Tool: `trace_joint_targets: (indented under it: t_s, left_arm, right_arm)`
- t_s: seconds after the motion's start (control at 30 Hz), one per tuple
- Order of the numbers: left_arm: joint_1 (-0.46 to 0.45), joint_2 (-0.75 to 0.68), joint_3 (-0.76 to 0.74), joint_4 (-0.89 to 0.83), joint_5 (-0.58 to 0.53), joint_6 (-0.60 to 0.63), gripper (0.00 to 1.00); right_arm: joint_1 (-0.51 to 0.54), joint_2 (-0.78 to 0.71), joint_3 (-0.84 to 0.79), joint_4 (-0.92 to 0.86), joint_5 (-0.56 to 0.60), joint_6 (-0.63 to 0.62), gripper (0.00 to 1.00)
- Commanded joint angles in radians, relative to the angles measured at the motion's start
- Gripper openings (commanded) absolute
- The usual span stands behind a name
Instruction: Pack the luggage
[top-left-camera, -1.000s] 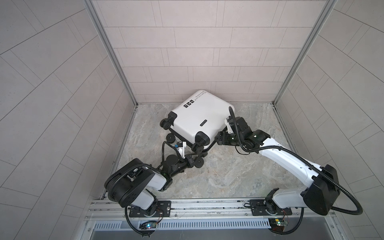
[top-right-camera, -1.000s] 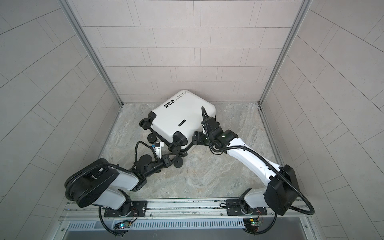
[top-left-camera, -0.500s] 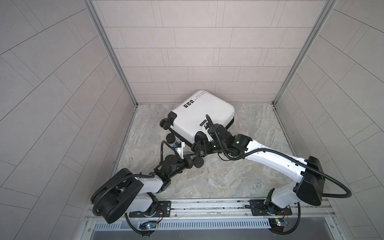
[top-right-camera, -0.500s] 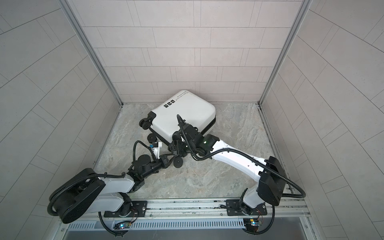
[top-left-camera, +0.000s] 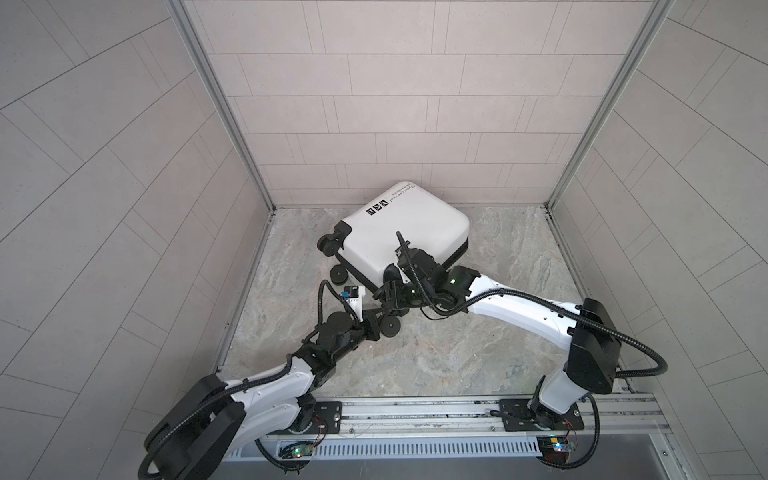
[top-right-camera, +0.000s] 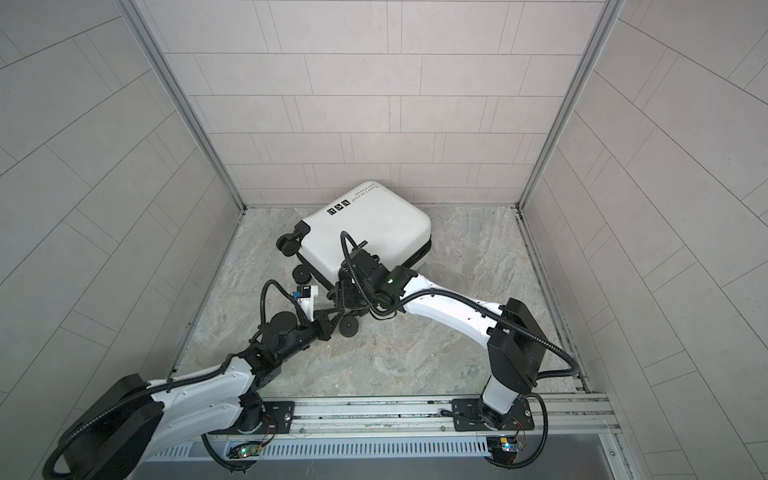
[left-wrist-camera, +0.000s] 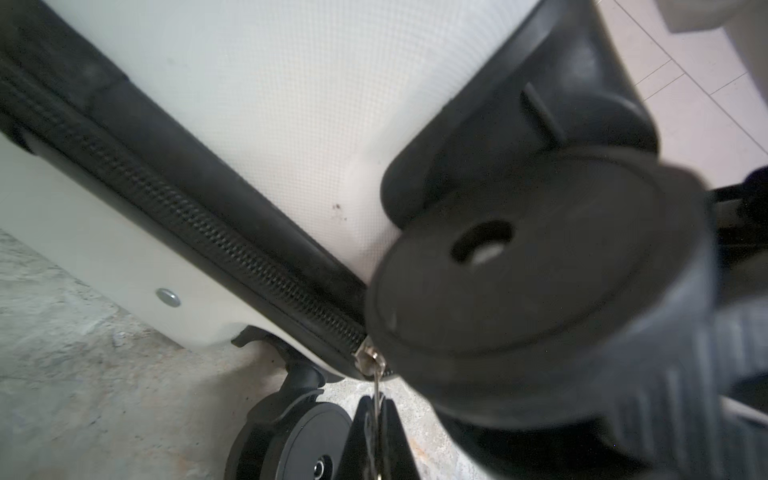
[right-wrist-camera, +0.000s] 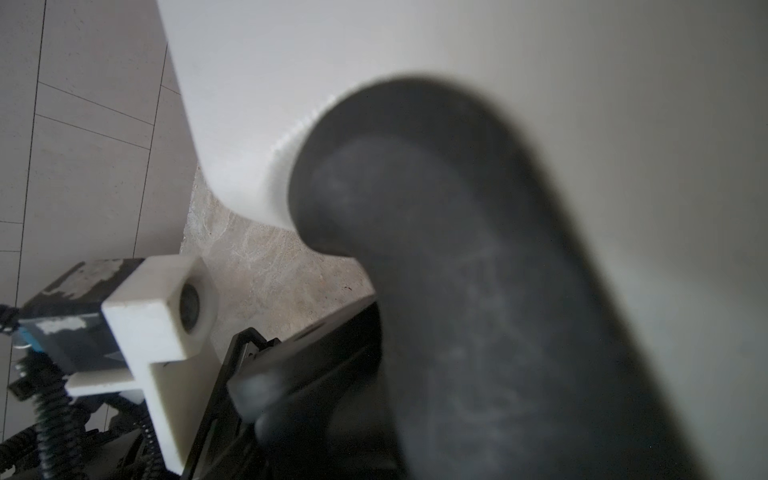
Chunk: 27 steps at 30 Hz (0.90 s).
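Observation:
The luggage (top-left-camera: 399, 232) (top-right-camera: 365, 224) lies flat and closed at the back of the floor, white shell up, wheels toward the left. My left gripper (top-left-camera: 384, 309) (top-right-camera: 337, 311) (left-wrist-camera: 376, 419) is shut on the metal zipper pull (left-wrist-camera: 376, 386) at the luggage's near corner, just below the slider (left-wrist-camera: 365, 357). My right gripper (top-left-camera: 390, 291) (top-right-camera: 340, 293) is pressed in at the same corner, around the black corner wheel (left-wrist-camera: 519, 282). One ribbed finger (left-wrist-camera: 665, 374) lies against that wheel. The right wrist view is filled by the blurred wheel housing (right-wrist-camera: 478, 270), so its jaws do not show.
The lower corner wheel (top-left-camera: 390, 328) (left-wrist-camera: 307, 444) rests on the marble floor beside my left gripper. Two more wheels (top-left-camera: 338, 274) stick out on the luggage's left. Tiled walls close in the back and both sides. The two arms meet closely at the near corner.
My right arm has swung left from the luggage's near right edge to the near corner wheel, and its jaws have narrowed. The left gripper has kept hold of the zipper pull.

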Motion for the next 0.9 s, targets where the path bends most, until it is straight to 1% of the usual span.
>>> trace_joint_targets:
  t_s: [0.0, 0.17, 0.27, 0.43, 0.57, 0.7, 0.8, 0.83, 0.87]
  left_arm:
    - [-0.066, -0.062, 0.002, -0.003, -0.007, 0.093, 0.0]
    - [-0.114, -0.103, -0.002, -0.006, -0.078, 0.117, 0.0]
    - [-0.127, -0.096, 0.005, 0.012, -0.089, 0.118, 0.0]
    - [-0.161, -0.002, 0.028, 0.099, -0.092, 0.118, 0.0]
    - [-0.217, 0.11, 0.053, 0.204, -0.107, 0.117, 0.0]
    - [-0.259, 0.18, 0.063, 0.3, -0.141, 0.11, 0.0]
    - [-0.264, 0.179, 0.072, 0.301, -0.158, 0.109, 0.0]
    - [-0.266, 0.174, 0.07, 0.296, -0.174, 0.109, 0.0]
    - [-0.263, 0.166, 0.063, 0.295, -0.198, 0.105, 0.0]
  right_arm:
    - [-0.016, 0.038, 0.058, 0.123, 0.065, 0.007, 0.62]
    - [-0.015, 0.077, 0.098, 0.149, 0.06, 0.034, 0.55]
    - [-0.016, 0.102, 0.121, 0.165, 0.052, 0.049, 0.53]
    - [-0.016, 0.125, 0.148, 0.182, 0.046, 0.061, 0.49]
    - [-0.016, 0.127, 0.16, 0.18, 0.054, 0.061, 0.46]
    - [-0.016, 0.126, 0.175, 0.173, 0.061, 0.061, 0.46]
    - [-0.017, 0.128, 0.182, 0.163, 0.061, 0.058, 0.46]
    - [-0.019, 0.126, 0.183, 0.159, 0.063, 0.056, 0.47]
    - [-0.02, 0.121, 0.184, 0.152, 0.065, 0.053, 0.51]
